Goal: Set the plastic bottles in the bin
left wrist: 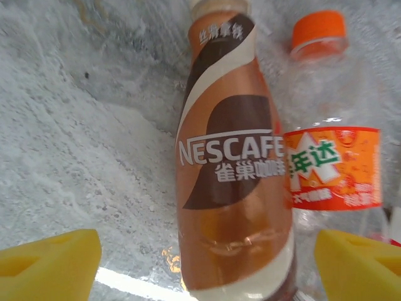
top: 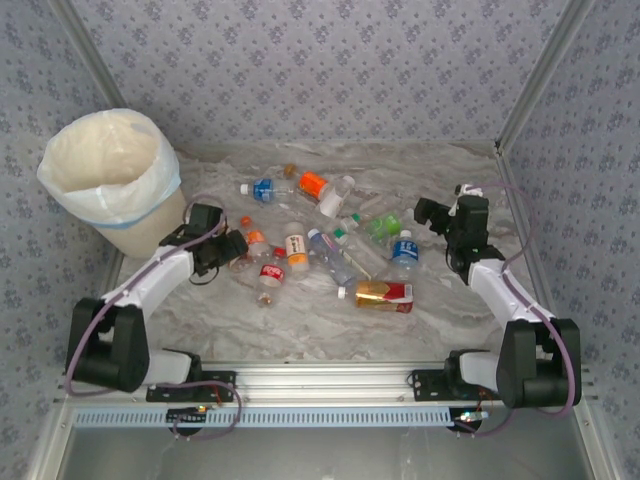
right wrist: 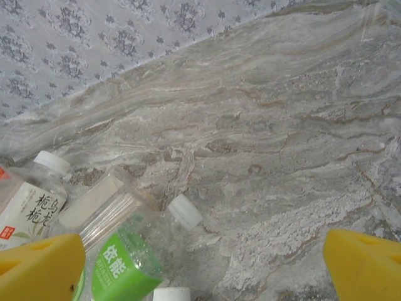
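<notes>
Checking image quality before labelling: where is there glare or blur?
Left wrist view: Nescafe bottle slightly soft, a glare streak on the table beside it. Right wrist view: table sharp, green-labelled bottle a bit blurred. Top view: even light, bin liner nearly washed out.

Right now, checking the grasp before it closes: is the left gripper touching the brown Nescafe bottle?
Apart. The left wrist view shows the left gripper open and straddling the Nescafe bottle, with a visible gap on each side of it.

You look down on a grey marbled tabletop [top: 300, 325] walled by floral-patterned panels [top: 320, 60], an aluminium rail [top: 320, 378] lining its near edge.
</notes>
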